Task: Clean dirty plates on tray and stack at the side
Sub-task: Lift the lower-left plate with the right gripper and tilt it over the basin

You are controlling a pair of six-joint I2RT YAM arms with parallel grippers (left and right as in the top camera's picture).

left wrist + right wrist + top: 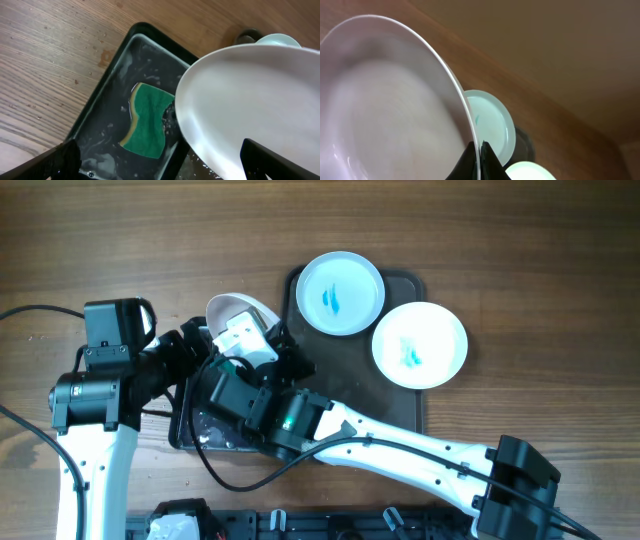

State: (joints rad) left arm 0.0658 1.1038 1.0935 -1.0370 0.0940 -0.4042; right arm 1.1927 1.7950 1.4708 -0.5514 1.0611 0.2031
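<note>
Right claw (481, 159): clamped on plate (232, 308) rim, tilting it over basin (107, 85) near table (120, 240) bottom edge. Left claw (160, 157): spread apart over sponge (147, 120). Scrub step by the looks; next up, needs sponge grabbed. Leaves two smeared plates (341, 292) (420, 345) on tray (345, 360) toward right edge.

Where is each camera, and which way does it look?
Overhead: above the table, looking straight down on left arm, right arm, two smeared plates, brown tray.
Left wrist: on the left arm, looking down at a sponge in a basin; its fingers show.
Right wrist: on the right arm, looking along the held plate's rim; its fingers pinch it.
Shared: both wrist views show the held plate.
</note>
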